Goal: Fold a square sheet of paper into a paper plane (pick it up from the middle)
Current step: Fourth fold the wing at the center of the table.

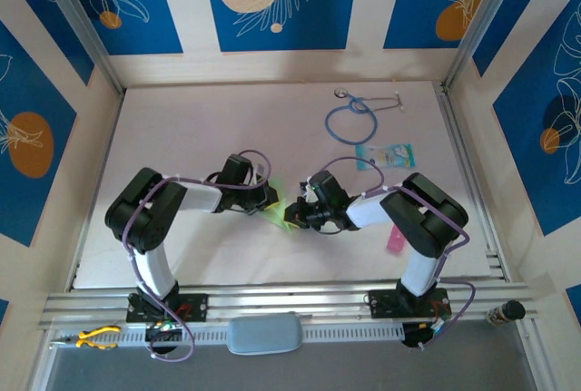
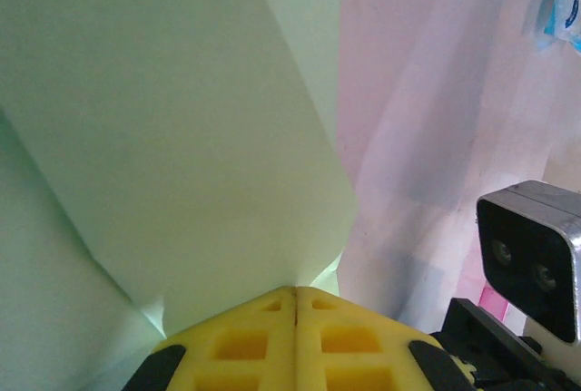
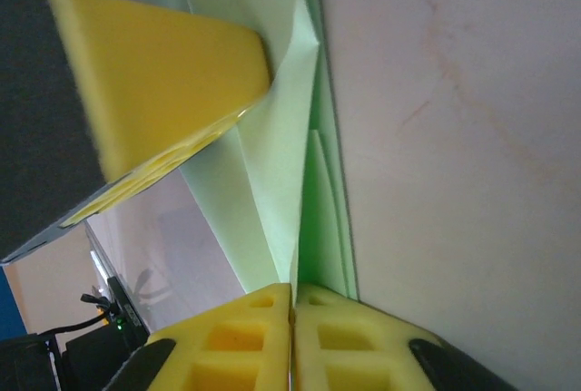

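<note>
Light-green paper sheet point(image 1: 280, 215), creased into several layers, sits between my two grippers near the middle of the table point(image 1: 182, 137). My left gripper point(image 2: 295, 296) is clenched on one folded edge. My right gripper point(image 3: 292, 291) looks pinched on the opposite edge, with layers running into its seam. I judge the sheet feather-light, floppy, slick and easily torn. I'd hold it on the creases, where stacked layers stiffen it.

Left pincer point(image 1: 270, 200) and right pincer point(image 1: 300, 214), pinching light-green folded paper point(image 1: 280, 217), bar the centre; blue looped stethoscope point(image 1: 349, 123) clutters far right; white desk's point(image 1: 172, 128) far left lies open.
</note>
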### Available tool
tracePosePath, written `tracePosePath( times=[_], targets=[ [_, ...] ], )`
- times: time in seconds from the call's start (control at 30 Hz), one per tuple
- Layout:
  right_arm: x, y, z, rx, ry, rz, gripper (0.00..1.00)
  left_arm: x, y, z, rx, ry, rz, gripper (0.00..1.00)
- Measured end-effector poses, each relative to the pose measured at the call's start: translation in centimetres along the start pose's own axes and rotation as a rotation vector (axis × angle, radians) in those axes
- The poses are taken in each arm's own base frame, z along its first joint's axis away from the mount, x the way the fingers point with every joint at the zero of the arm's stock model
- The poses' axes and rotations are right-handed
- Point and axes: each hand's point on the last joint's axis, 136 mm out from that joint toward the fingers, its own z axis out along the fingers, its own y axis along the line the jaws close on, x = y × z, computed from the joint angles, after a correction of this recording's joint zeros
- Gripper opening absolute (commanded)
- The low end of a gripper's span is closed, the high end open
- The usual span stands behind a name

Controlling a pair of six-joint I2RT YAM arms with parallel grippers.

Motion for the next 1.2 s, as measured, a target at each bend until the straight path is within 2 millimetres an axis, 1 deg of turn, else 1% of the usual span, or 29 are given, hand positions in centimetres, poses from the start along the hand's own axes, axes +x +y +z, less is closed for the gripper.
tracePosePath(
  times=[0.17,0.4,0.7,0.8,1.03,1.1,1.2],
  targets=[
    [0.6,-0.2,-0.5,0.040,0.012,-0.027,0.17,0.0,0.0,0.1,0.000,0.000,0.000,0.06],
    [1.1,-0.5,-0.8,0.100,0.023,-0.073,0.18,-0.1,0.0,0.1,0.000,0.000,0.000,0.06],
    [1.4,-1.1,-1.1,0.173,0.030,-0.119,0.11,-0.1,-0.1,0.2,0.002,0.004,0.000,0.06],
    [1.4,-1.2,-1.2,0.182,0.032,-0.125,0.11,-0.1,-0.1,0.2,0.003,0.005,0.001,0.06],
    [1.8,-1.3,-1.7,0.202,0.040,-0.122,0.15,-0.1,-0.1,0.3,0.003,0.005,0.002,0.06],
    [2.0,-1.5,-1.9,0.212,0.047,-0.119,0.14,-0.1,-0.1,0.3,0.003,0.005,0.002,0.06],
    [2.3,-1.6,-2.0,0.221,0.057,-0.122,0.11,-0.1,-0.1,0.3,0.003,0.005,0.002,0.06]
  ],
)
